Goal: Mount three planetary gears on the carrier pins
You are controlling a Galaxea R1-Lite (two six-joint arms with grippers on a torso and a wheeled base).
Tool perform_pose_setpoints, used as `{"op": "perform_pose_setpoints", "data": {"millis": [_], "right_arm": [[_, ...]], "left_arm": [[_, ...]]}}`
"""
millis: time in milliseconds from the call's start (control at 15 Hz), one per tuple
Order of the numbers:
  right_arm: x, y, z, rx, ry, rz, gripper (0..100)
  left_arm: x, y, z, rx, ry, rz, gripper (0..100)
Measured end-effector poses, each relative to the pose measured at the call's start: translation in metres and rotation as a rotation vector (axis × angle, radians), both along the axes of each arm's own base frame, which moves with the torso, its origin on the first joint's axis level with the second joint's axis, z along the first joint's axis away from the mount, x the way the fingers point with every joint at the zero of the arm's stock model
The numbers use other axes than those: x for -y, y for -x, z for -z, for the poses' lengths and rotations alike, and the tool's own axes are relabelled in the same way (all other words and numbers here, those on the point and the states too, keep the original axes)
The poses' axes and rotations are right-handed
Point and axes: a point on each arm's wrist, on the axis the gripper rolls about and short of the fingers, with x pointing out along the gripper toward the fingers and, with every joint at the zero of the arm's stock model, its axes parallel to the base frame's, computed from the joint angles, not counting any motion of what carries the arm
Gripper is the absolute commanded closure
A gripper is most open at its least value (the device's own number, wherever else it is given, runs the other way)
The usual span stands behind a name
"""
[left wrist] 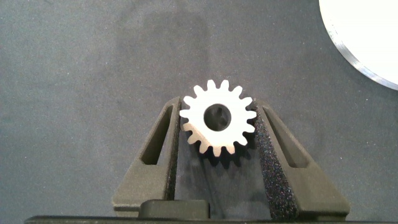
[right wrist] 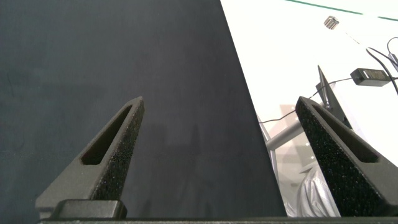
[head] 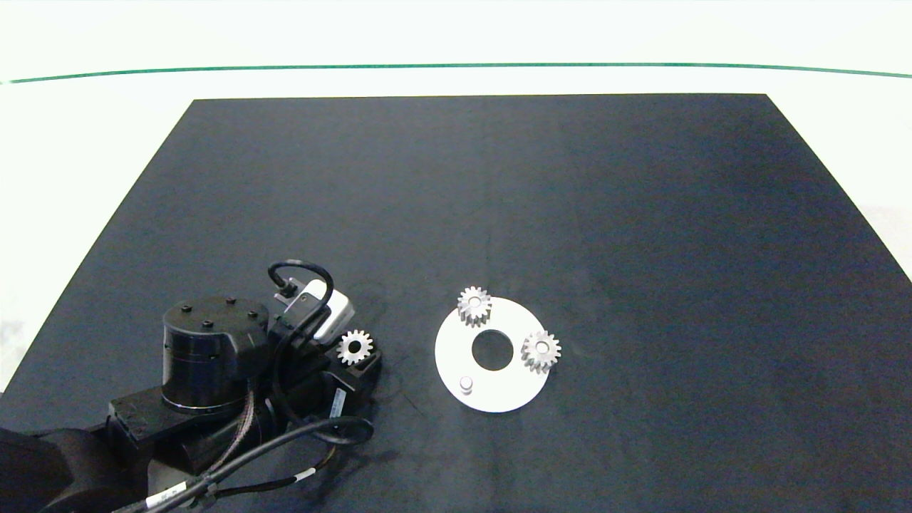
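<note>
We have the left gripper (left wrist: 217,134) fingers pinching the third gear (head: 354,347) left of the disc (head: 456,349), for the bare pin (head: 466,384); right gripper (right wrist: 224,155) fingers spread, idle off the bench.

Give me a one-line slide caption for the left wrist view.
Left gripper shut on the third planetary gear above the dark mat.

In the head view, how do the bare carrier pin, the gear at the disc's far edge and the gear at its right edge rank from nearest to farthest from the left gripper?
Measured from the left gripper, which grips the third gear:
1. Bare carrier pin, on the near-left part of the white disc.
2. Gear at the far edge, nearly as close as the pin.
3. Gear at the right edge, clearly farthest.
</note>
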Motion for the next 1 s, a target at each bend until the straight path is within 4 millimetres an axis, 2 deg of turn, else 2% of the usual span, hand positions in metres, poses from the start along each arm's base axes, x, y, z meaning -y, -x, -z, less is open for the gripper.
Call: {"op": "perform_pose_setpoints", "data": {"millis": [333,667,1000], "right_arm": [[0.000,0.000,0.000,0.000,0.000,0.001,0],[0.000,0.001,0.000,0.004,-0.001,0.001,0],[0.001,0.003,0.001,0.011,-0.003,0.000,0]], "left_arm": [[-0.001,0.002,0.002,-0.006,-0.009,0.002,93],[-0.007,0.010,-0.001,0.000,-0.011,-0.001,93],[-0.013,0.022,-0.025,0.091,0.027,0.007,93]]}}
